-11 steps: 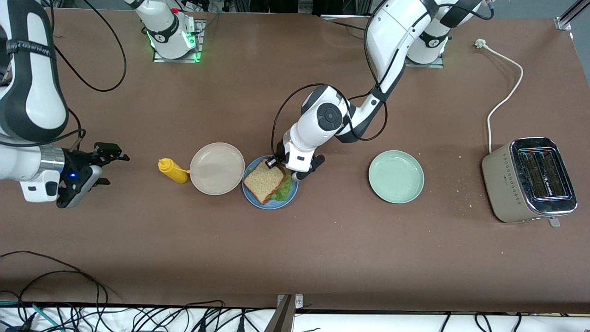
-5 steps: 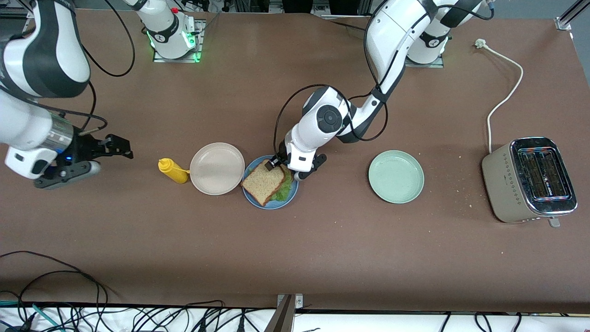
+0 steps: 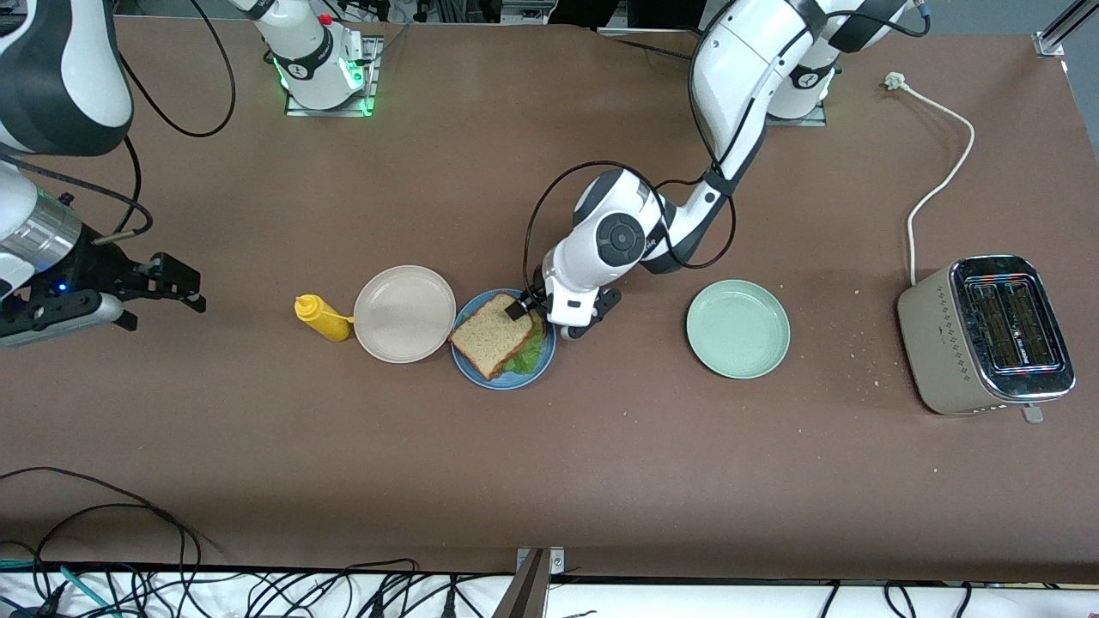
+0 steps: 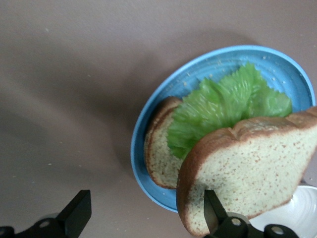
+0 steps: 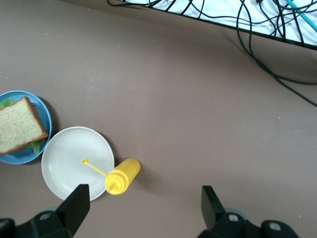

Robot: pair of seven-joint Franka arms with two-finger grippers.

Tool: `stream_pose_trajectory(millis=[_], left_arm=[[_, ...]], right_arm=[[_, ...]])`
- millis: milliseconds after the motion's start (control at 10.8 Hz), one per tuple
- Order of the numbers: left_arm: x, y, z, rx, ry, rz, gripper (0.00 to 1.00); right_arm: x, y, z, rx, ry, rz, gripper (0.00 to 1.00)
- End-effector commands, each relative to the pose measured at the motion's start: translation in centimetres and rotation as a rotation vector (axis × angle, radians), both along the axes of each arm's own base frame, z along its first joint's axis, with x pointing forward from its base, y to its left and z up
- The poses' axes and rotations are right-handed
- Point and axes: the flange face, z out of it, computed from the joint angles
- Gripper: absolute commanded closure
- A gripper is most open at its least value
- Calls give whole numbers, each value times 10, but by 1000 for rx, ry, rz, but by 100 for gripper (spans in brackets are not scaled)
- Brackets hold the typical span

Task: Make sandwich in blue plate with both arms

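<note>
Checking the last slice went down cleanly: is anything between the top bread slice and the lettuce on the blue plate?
Nothing visible. The top bread slice lies directly on the lettuce in the blue plate, with the bottom slice underneath. The left end effector stands open at the slice's edge.

Speckled brown wholemeal bread (image 3: 491,333) over ruffled green lettuce (image 4: 223,106), medium-blue plate (image 3: 504,381), cream plate (image 3: 403,313), pale mint plate (image 3: 737,329), yellow squeeze bottle (image 3: 322,317), beige toaster (image 3: 979,335) (chrome top), white cord (image 3: 936,180), reddish-brown tabletop (image 3: 601,463).
</note>
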Motion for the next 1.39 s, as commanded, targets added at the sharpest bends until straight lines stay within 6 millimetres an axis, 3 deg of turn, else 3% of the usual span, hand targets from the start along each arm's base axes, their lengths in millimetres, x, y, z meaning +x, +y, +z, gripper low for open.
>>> stream_pose_trajectory(millis=[0,370,462,647,832,1109,1294], left_arm=[[14,31,36,34,57,-8,0],[44,97,118,53,80,-28,0],[48,113,140,99,50,-47,0],[57,159,182,215,0,-67,0],[66,216,224,308,-41,-104,0],[77,290,232,391,-14,-230,0],[88,357,247,370,-25,-295,0]], right_arm=[[-27,3,36,5,71,-120,0],[-38,2,68,10,40,-148,0],[-38,2,67,8,45,-151,0],[-41,-6,70,6,46,-162,0],[-41,-14,69,3,50,-174,0],[-42,-15,68,-45,55,-166,0],[-40,-13,63,-46,74,-155,0]])
